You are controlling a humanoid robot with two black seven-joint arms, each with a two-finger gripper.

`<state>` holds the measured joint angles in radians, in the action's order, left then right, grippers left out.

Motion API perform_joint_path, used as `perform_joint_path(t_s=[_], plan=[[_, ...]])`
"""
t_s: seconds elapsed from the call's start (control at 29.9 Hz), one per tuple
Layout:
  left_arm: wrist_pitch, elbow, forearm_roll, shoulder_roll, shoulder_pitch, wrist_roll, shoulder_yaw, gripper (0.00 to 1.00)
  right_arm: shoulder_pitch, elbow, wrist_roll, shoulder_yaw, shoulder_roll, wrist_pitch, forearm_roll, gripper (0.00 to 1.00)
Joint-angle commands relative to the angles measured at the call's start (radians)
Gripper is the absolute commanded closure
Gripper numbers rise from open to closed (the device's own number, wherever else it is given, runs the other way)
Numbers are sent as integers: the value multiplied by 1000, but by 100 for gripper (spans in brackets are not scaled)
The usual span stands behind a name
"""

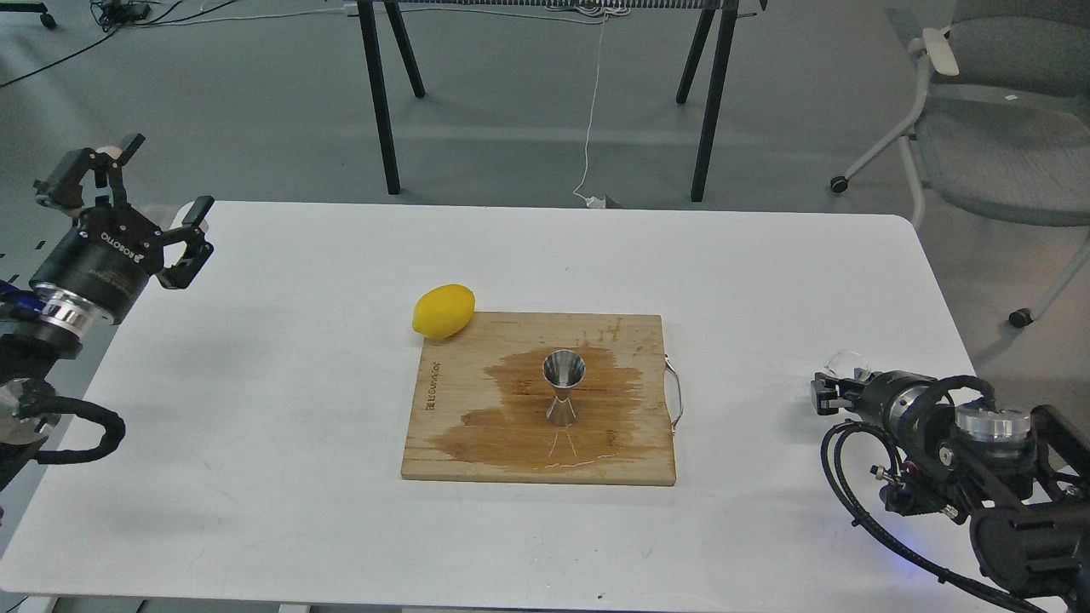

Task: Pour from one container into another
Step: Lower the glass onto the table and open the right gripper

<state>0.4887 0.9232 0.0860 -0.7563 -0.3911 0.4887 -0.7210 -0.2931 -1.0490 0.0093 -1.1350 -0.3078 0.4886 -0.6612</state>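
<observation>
On board [443,400], jigger [563,387] upright, lemon [444,312] beside

Bare white table [255,409] around the board [460,443]; lemon [444,312] at its far-left corner.

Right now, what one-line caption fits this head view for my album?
Steel jigger upright on a wet cutting board, lemon beside; right gripper at clear cup.

L gripper [140,200] open, raised; R gripper [839,383] low, state unclear.
</observation>
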Motion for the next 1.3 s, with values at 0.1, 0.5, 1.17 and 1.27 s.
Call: perform_joint_path(t_s=[0.1, 0.5, 1.17, 1.27], plan=[[0, 0, 0, -1, 0, 0, -1, 7, 0, 15, -2, 1, 19, 0, 0, 43], [0, 0, 0, -3, 0, 0, -1, 7, -3, 15, -3, -2, 19, 0, 0, 23], [0, -1, 0, -1, 0, 0, 0, 7, -31, -3, -9, -2, 26, 0, 2, 2], [0, 0, 0, 0, 0, 0, 0, 7, -44, -17, -9, -8, 24, 0, 2, 2]])
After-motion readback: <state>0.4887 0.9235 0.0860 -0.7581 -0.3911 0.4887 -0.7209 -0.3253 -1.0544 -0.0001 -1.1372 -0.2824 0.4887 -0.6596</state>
